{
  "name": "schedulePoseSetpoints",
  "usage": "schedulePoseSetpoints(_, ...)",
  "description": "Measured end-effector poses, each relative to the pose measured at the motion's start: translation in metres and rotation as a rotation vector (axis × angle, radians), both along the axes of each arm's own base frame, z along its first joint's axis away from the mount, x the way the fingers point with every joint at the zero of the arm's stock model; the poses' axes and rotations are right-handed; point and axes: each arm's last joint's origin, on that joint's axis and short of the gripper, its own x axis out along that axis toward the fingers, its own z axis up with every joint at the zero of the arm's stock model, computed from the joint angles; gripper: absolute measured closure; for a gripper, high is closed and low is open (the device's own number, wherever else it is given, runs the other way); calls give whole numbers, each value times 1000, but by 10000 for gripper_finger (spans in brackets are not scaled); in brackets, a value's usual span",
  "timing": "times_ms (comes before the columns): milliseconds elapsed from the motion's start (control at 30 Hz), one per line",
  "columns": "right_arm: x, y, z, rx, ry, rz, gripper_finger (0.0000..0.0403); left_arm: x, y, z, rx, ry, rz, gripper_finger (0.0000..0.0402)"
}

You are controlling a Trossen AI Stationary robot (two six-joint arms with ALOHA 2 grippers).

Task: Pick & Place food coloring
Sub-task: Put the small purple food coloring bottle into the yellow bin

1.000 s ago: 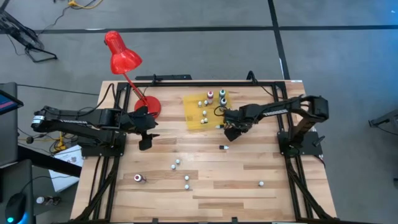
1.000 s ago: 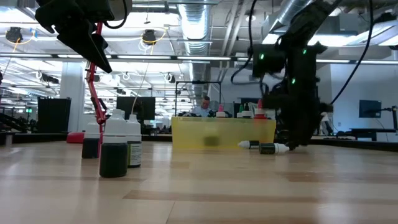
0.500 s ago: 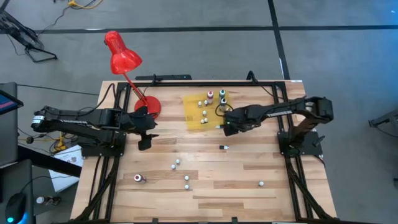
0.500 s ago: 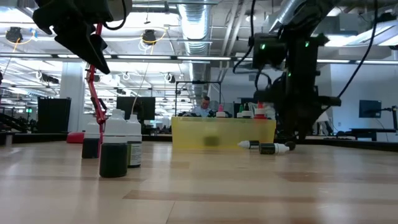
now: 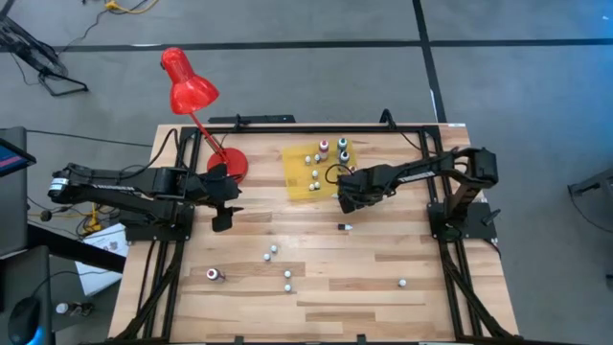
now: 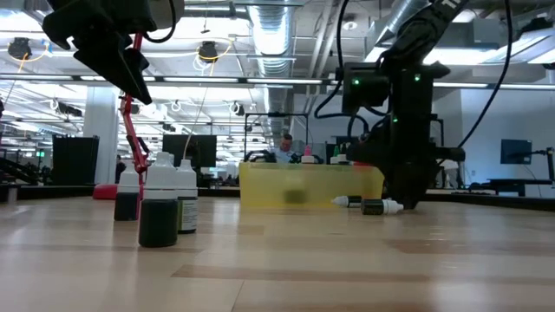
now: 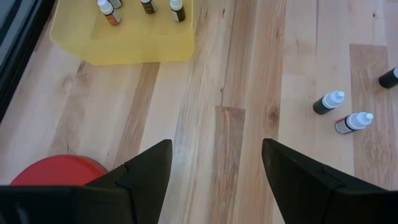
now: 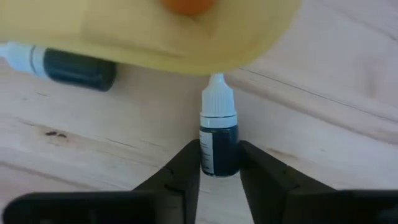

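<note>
Fingers of the right gripper (image 8: 219, 177) are pressing either side of a small dark bottle (image 8: 218, 143), clamped on its body just below the white cap, right beside the rounded edge of the yellow tray (image 8: 143, 31). You are gripping something that is probably light, stiff plastic with a smooth, slippery wall, so I would be keeping the hold on the straight body rather than the tapered cap. Another dark bottle (image 8: 59, 64) is lying on its side close by, touching or nearly touching the tray edge; you are needing to watch it when lifting.

Outward, the tray (image 5: 299, 172) is already holding several upright bottles (image 5: 324, 151), so room inside it is getting tight near the far corner. One bottle (image 5: 345, 227) is lying on the wooden table (image 5: 383, 278) just beside the right arm, and more are scattered well apart toward the near edge (image 5: 273, 253).

Your left gripper (image 7: 214, 180) is hovering with its fingers spread and empty, near the red lamp base (image 5: 233, 164).
</note>
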Motion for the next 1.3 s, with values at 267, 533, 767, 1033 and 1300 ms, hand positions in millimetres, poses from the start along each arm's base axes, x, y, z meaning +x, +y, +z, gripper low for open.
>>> schedulePoseSetpoints(267, -6, 11, 22, 56, -66, 104, 363, 2, 0, 2, -5, -25, 6, 159)
schedulePoseSetpoints(533, -2, 47, 60, 84, -305, 249, 351, 14, -3, 14, 49, -176, -189, 159)
schedulePoseSetpoints(767, 28, 78, 83, 42, -704, 413, 347, 38, -14, 22, 85, -357, -482, 159)
schedulePoseSetpoints(1033, 48, 88, 111, -61, -1036, 569, 346, 73, -33, 14, 262, -457, -680, 159)
schedulePoseSetpoints(1300, 78, 95, 122, -26, -1083, 760, 345, 103, -38, 4, 437, -533, -668, 159)
